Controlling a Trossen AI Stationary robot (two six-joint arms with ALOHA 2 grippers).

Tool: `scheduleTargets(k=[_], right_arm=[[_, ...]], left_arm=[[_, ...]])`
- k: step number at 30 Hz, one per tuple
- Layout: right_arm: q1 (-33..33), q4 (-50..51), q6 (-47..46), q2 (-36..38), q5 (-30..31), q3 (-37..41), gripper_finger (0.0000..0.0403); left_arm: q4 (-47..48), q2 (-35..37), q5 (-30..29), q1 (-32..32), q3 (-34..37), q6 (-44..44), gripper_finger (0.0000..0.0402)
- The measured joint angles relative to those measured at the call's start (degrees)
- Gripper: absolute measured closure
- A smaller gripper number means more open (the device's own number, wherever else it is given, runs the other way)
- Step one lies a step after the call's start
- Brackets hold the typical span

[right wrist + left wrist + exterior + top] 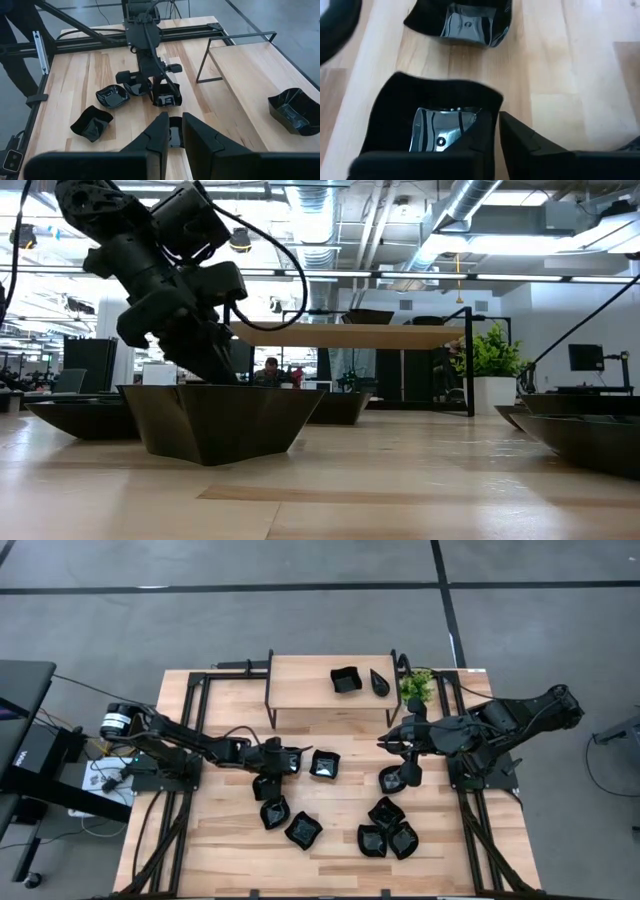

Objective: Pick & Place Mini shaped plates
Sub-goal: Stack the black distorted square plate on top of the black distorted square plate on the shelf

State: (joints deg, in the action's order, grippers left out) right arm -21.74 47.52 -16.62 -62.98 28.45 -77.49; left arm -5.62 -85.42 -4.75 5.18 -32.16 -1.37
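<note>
Several glossy black mini shaped plates lie on the wooden table (230,850). My left gripper (495,117) is low at the table's middle left, shut on a square plate (420,115). The same plate (166,96) shows in the right wrist view. Just beyond it lies another square plate (323,764), resting on its base. My right gripper (173,122) hangs high over the table's middle right (385,743), slightly open with nothing between its fingers. Two more plates (346,680) (380,682) rest on the raised shelf (300,685). My left gripper has the square plate's side wall (489,106), near a far corner, pinched with one finger (475,135) inside the dish and the other (520,140) outside. The fingers slant down from the table's left. The plate sits upright with its base on the table.
Three plates (267,785) (275,812) (303,830) lie near the left gripper, toward the near edge. A cluster of several (385,812) lies below the right arm. A green potted plant (417,687) stands beside the shelf. A big plate (215,420) fills the low view's foreground.
</note>
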Motion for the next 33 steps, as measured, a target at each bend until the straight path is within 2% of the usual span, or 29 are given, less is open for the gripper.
scheduleTargets(k=[5, 9, 13, 17, 20, 25, 29, 33], right_arm=[[0.00, -0.01, -0.24, 0.00, -0.01, 0.00, 0.0354], [0.00, -0.02, -0.61, 0.00, -0.02, 0.00, 0.0354], [-0.04, 0.01, -1.92, 0.00, -0.11, 0.00, 0.0354], [-0.64, 0.03, -2.92, 0.00, -1.31, 0.00, 0.0354], [-1.71, 0.03, -2.97, -0.06, -1.36, 0.00, 0.0354], [-2.76, 0.03, -3.00, -0.13, -1.33, 0.00, 0.0354], [-2.99, 0.05, -3.43, -0.13, -1.31, 0.00, 0.0354], [-2.99, 0.07, -3.50, -0.13, -1.31, 0.00, 0.0354]], left_arm=[[0.01, 3.24, -1.36, 1.35, 0.02, -4.37, 0.0394], [0.07, 7.18, -2.89, 1.89, 0.00, -6.48, 0.0394], [0.15, 10.22, -2.96, 1.89, 0.00, -4.05, 0.0395], [0.64, 9.94, -3.31, 1.78, 0.00, -1.26, 0.0389], [0.74, 7.77, -3.03, 1.78, 0.00, -1.06, 0.0368], [0.83, 4.27, -0.77, 2.00, 0.00, 0.51, 0.0312], [0.75, 2.83, -0.87, 2.54, 0.02, 0.38, 0.0269], [0.70, 1.59, -3.37, 2.45, 0.02, 0.29, 0.0242]])
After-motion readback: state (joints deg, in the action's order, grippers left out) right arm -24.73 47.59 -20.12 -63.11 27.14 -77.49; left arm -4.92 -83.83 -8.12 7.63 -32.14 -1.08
